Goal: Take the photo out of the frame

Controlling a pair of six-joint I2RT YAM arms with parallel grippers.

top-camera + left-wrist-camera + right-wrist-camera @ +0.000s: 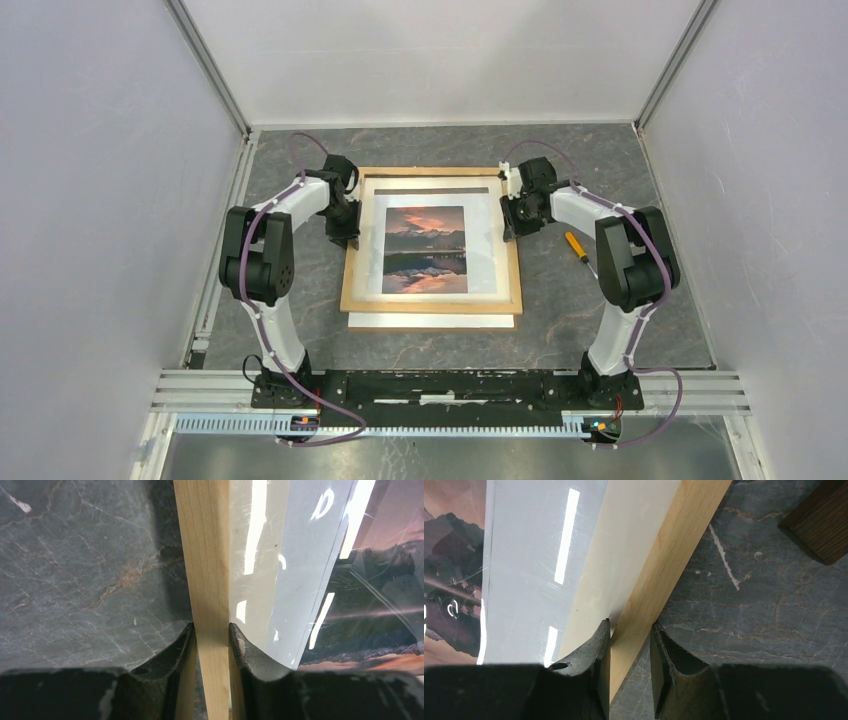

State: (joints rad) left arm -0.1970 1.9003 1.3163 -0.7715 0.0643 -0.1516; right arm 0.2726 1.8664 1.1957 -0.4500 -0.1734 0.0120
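Our left fingers [180, 650] and right fingers [594, 652] each clench a side rail of the frame [432, 303], which lies at the middle of the table [600, 160], the photo [425, 250] beneath it. If we lift unevenly, a narrow rail could slip free and the frame drop.

- The frame [205, 555]: pale bare wood, fine straight grain, matt.
- Clear sheet [260, 555] over the photo [425, 250]: glossy, mirroring bright light strips, covered in fine scratches.
- The photo: smooth printed paper with a white border.
- Table [75, 570]: dark grey stone-look top, pale veins, smooth, faint sheen.
- Fingers [260, 655] of the left gripper [211, 627] and right gripper [630, 627]: black, matt, plastic-like, scuffed with pale chips.
- Block [819, 525]: dark stained wood, visible grain.
- Rail [200, 385] along the table's near edge: silvery ribbed metal.
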